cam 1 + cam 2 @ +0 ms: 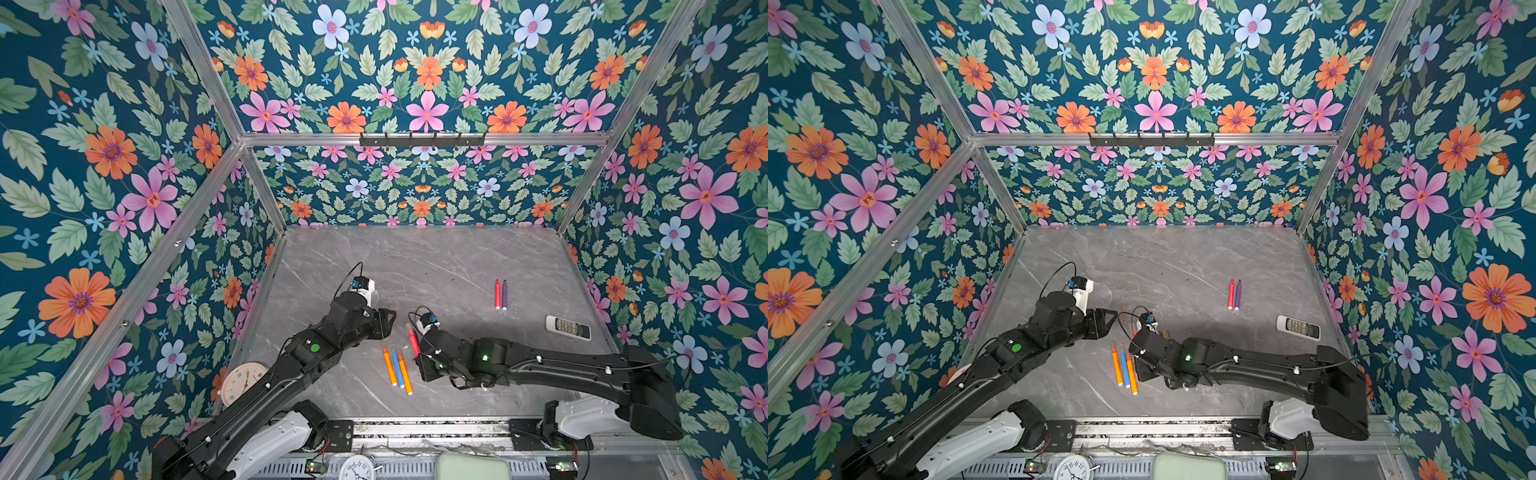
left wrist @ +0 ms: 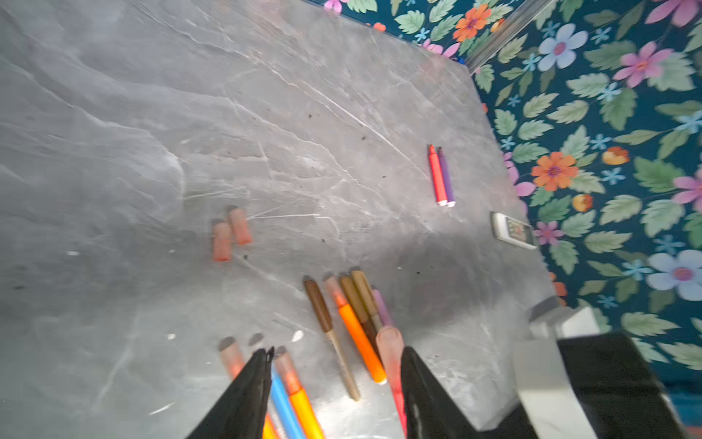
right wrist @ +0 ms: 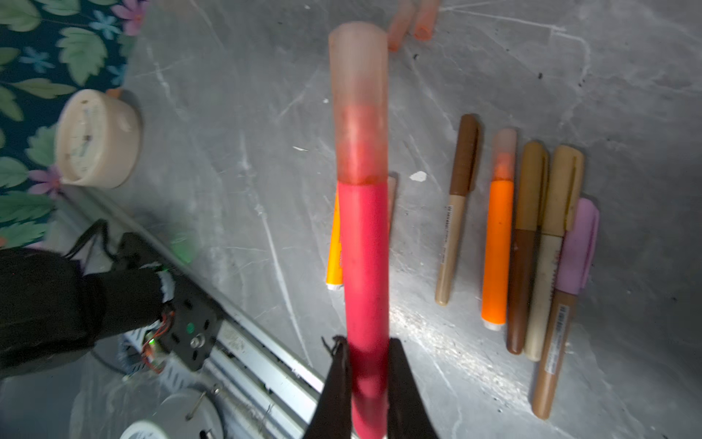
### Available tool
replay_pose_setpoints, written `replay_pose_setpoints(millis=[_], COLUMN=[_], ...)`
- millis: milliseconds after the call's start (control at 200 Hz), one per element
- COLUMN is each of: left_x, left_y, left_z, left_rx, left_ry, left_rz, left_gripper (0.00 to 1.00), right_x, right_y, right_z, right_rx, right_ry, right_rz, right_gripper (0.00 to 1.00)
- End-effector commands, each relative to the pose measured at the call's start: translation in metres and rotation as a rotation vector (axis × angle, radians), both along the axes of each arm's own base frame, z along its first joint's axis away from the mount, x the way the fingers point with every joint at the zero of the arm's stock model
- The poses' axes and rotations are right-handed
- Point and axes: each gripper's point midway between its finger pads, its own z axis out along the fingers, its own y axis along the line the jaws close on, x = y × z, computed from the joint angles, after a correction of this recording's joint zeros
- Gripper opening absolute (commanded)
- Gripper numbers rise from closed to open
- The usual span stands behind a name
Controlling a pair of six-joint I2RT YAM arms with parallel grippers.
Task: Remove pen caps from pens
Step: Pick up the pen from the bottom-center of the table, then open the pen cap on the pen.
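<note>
My right gripper (image 3: 366, 346) is shut on the lower barrel of a red pen (image 3: 364, 266), held above the table with its translucent orange-red pen cap (image 3: 359, 102) still on. In a top view this pen (image 1: 413, 340) points toward my left gripper (image 1: 390, 322). In the left wrist view the left gripper (image 2: 336, 353) is open, and the capped tip (image 2: 389, 349) sits between its jaws, close beside one finger. Two loose pen caps (image 2: 230, 235) lie on the marble. Three capped pens, orange, blue and orange (image 1: 397, 368), lie between the arms.
A row of brown, orange, gold and pink capped pens (image 3: 532, 235) lies beside the held pen, hidden under my right arm in both top views. Uncapped red and purple pens (image 1: 500, 294) lie further back. A white remote (image 1: 567, 327) sits right, a round clock (image 1: 241, 382) front left.
</note>
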Motion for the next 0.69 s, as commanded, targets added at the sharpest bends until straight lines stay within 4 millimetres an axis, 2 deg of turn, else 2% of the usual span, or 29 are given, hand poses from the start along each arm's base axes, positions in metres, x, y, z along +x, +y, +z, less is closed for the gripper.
replay_pose_setpoints(millis=[0,205,400,580,690], left_x=[0.005,0.003,-0.002,-0.010,-0.015], left_y=[-0.032,-0.060,-0.060,-0.065,-0.068], left_z=[0.028,0.023,0.016,0.012,0.014], left_rx=[-0.195,-0.334,-0.337,-0.367,-0.377], left_ry=[-0.025,0.059,0.083,0.110,0.113], left_rz=[-0.068,-0.136,-0.134,-0.166,-0.183], left_gripper=[0.57,0.55,0.54,0.40,0.40], right_x=[-0.012,-0.018,-0.013,-0.008,-0.003], right_y=[0.015,0.006,-0.007,-0.014,-0.019], right_z=[0.023,0.035,0.042,0.044,0.039], right_rx=[0.133,0.176,0.159,0.145,0.129], right_ry=[-0.019,-0.036,-0.080,-0.099,-0.089], right_rz=[0.112,0.124,0.096,0.080,0.058], right_gripper=[0.00,0.00,0.00,0.00,0.00])
